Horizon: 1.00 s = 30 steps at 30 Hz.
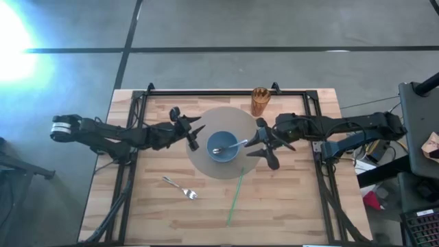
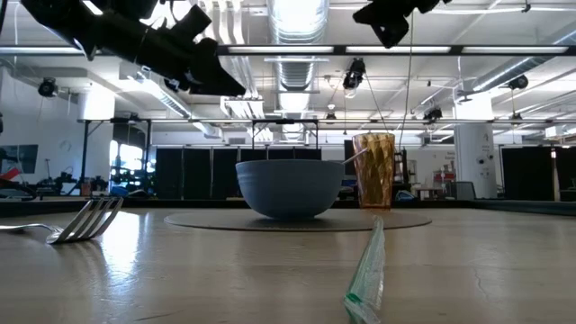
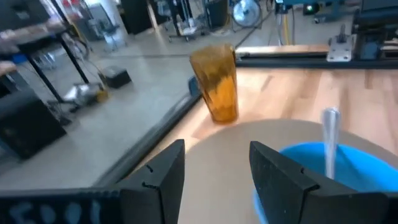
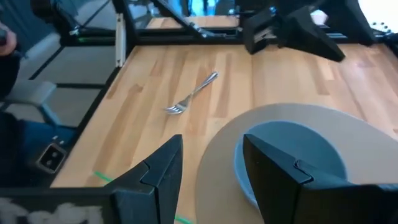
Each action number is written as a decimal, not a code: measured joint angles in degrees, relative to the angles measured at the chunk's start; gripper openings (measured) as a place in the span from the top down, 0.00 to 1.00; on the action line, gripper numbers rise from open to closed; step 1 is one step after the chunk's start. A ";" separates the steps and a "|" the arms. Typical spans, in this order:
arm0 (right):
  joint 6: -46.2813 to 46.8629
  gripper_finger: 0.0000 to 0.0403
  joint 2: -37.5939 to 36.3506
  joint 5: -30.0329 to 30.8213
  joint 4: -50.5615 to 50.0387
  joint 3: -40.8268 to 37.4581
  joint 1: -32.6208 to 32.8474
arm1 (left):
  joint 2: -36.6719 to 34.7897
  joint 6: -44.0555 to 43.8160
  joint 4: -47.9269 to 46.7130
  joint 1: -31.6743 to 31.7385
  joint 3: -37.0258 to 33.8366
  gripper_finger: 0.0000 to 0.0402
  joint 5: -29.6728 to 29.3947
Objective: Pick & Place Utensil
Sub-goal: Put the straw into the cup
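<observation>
A blue bowl [image 1: 223,146] stands on a round grey mat [image 1: 206,161] at the table's middle, with a metal spoon [image 1: 228,147] lying in it, handle leaning on the rim. A metal fork [image 1: 180,187] lies flat on the wood toward the near left. My left gripper [image 1: 194,134] hovers open above the mat, left of the bowl. My right gripper [image 1: 264,145] hovers open just right of the bowl. The bowl [image 2: 289,188] and fork [image 2: 83,220] also show in the low view, and both grippers are raised above the table there.
An amber ribbed cup [image 1: 260,101] stands upright on the table's far side, right of centre. A green straw [image 1: 235,196] lies on the wood near the mat's near edge. A black frame [image 1: 226,91] borders the table. Bare wood lies near left and near right.
</observation>
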 joint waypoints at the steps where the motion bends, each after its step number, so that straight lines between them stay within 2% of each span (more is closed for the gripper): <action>1: -0.09 0.59 0.57 0.02 -1.19 0.96 0.55 | 0.00 -1.17 -0.78 -0.06 0.00 0.57 0.86; 13: -6.19 0.58 11.13 -0.01 -15.73 14.16 7.88 | -0.08 -8.92 -5.21 -1.05 0.00 0.57 9.96; 21: -13.81 0.58 20.29 -0.02 -25.06 22.53 9.92 | -0.09 -9.60 -11.45 -2.17 0.00 0.57 10.45; 30: -19.39 0.58 30.74 0.00 -35.33 30.68 10.75 | -0.20 -10.80 -12.24 -2.16 0.04 0.57 10.43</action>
